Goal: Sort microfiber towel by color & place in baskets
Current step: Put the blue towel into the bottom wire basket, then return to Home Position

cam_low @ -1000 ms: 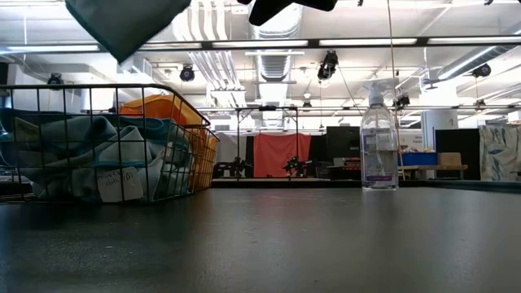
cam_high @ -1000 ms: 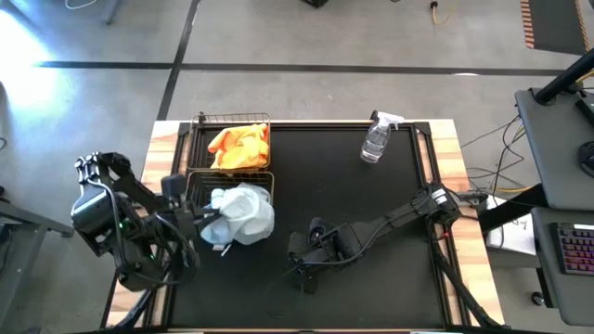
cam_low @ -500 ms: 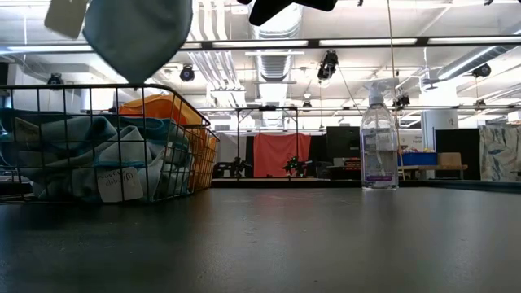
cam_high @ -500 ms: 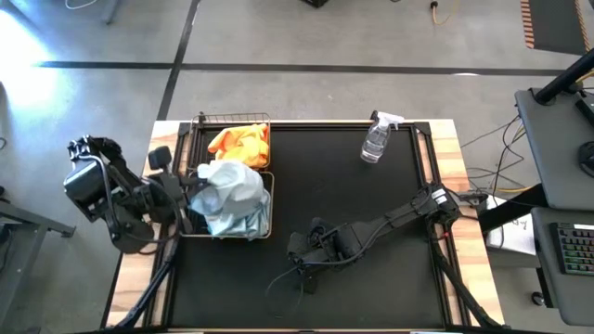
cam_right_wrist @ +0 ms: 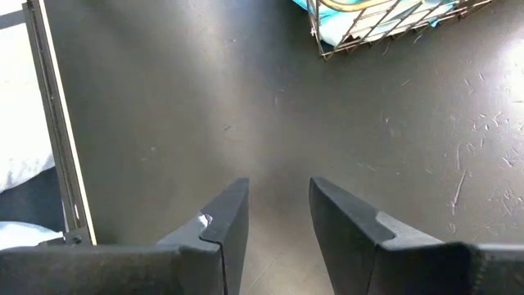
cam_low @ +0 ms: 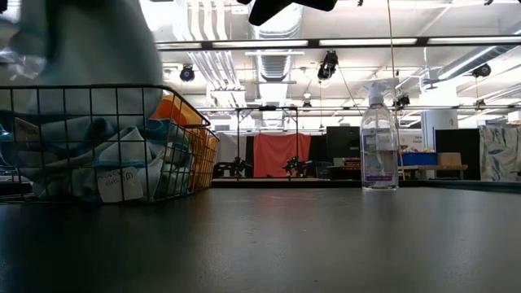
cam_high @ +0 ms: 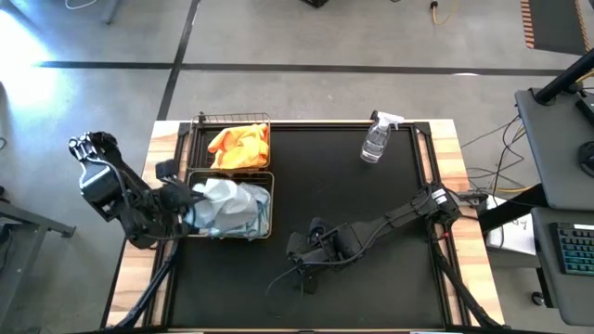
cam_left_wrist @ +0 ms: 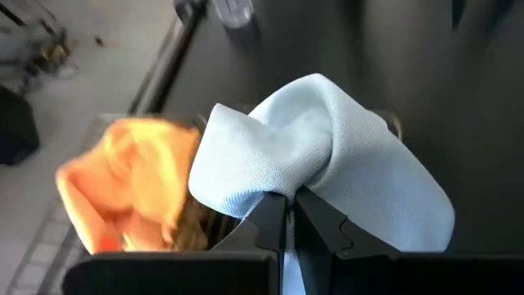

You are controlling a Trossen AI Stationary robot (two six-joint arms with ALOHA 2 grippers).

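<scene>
Your left gripper (cam_left_wrist: 291, 215) has its fingers (cam_left_wrist: 270, 225) pinched tight on a fold of a pale blue-grey towel (cam_left_wrist: 327, 139), and in the high view that towel (cam_high: 223, 199) hangs bunched over the near basket (cam_high: 267, 227), the one that already carries blue-grey cloth. The left arm reaches in from the counter's left edge, with the gripper (cam_high: 188, 206) just at the basket's left wall. From the low view you see the held towel (cam_low: 89, 41) draped above the wire rim of that basket (cam_low: 106, 88), with more blue-grey cloth (cam_low: 73, 155) lying inside behind the mesh, a white tag showing on it.

The far basket (cam_high: 200, 121) sits directly behind the near one, touching it, and holds the orange towels (cam_high: 239, 146); in the left wrist view they (cam_left_wrist: 123, 188) show as a blurred orange heap beside the held cloth.

Your right gripper (cam_high: 299, 263) waits low over the dark counter (cam_high: 371, 213), well apart from the baskets, its fingers (cam_right_wrist: 221, 229) standing apart with nothing between them. A corner of the near basket (cam_right_wrist: 385, 24) shows ahead of it.

A clear spray bottle (cam_high: 376, 139) stands upright near the counter's far edge.
</scene>
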